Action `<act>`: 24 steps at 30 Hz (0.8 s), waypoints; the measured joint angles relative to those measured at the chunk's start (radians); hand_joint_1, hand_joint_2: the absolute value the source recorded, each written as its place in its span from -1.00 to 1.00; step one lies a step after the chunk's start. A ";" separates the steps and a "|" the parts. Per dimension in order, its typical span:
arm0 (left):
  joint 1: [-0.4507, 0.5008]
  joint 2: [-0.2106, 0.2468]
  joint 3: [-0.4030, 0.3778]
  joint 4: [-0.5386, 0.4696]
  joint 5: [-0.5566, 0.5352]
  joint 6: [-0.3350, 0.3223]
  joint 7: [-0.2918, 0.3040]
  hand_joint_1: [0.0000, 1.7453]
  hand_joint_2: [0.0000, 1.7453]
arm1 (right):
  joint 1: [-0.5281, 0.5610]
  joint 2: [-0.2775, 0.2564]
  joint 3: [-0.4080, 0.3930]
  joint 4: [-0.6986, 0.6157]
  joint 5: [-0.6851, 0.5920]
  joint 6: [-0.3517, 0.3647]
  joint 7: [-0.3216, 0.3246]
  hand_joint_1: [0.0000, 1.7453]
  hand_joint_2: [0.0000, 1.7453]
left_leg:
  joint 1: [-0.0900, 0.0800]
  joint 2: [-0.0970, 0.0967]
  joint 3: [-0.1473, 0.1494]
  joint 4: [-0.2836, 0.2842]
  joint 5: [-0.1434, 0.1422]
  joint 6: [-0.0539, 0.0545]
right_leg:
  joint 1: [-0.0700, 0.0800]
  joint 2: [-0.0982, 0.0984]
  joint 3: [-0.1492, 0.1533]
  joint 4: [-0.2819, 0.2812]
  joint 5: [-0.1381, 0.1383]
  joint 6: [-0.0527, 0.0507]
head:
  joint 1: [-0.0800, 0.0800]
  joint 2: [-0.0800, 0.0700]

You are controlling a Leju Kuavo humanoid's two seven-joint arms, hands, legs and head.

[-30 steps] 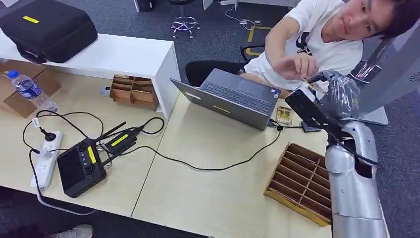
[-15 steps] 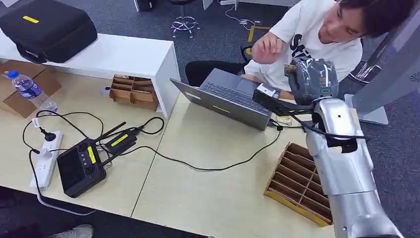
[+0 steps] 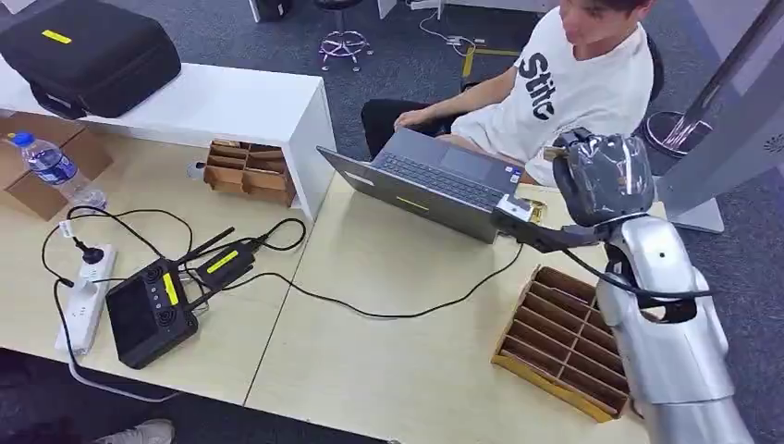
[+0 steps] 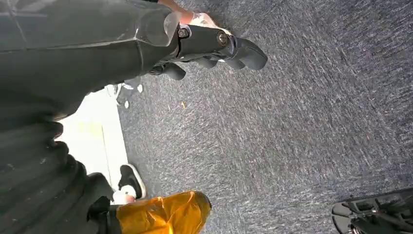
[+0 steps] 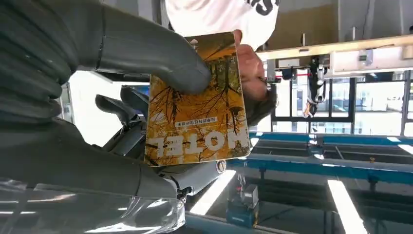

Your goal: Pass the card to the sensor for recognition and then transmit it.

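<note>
The card (image 5: 197, 105), yellow-orange with autumn trees and the word HOTEL, is sitting flat between the thumb and fingers of the right hand (image 5: 146, 117), its printed face showing to the wrist camera.

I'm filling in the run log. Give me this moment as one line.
right hand: holds hotel card, raised near laptop | left hand: hangs empty over carpet | person: seated behind laptop
</note>
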 joint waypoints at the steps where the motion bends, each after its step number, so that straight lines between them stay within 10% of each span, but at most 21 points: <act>1: 0.000 0.000 0.000 0.000 0.000 0.000 0.000 -1.00 1.00 | 0.001 -0.003 0.000 -0.005 0.000 0.000 0.000 1.00 1.00 | 0.000 0.000 0.000 0.000 0.000 0.000 | 0.000 0.000 0.000 0.000 0.000 0.000 | 0.000 0.000; 14: 0.004 0.000 0.015 0.000 0.012 0.005 0.000 -1.00 1.00 | 0.132 -0.095 -0.030 -0.144 -0.090 -0.065 -0.027 1.00 1.00 | 0.000 -0.005 -0.001 0.000 0.000 0.000 | 0.000 -0.005 0.001 -0.001 -0.001 0.001 | 0.000 0.000; 24: 0.016 -0.006 0.089 0.000 0.061 0.022 0.002 -1.00 1.00 | 0.602 -0.146 -0.462 -0.459 -0.431 -0.174 -0.213 1.00 1.00 | 0.000 -0.007 -0.002 0.000 -0.004 0.002 | 0.000 -0.007 0.002 -0.003 -0.003 0.002 | 0.000 0.000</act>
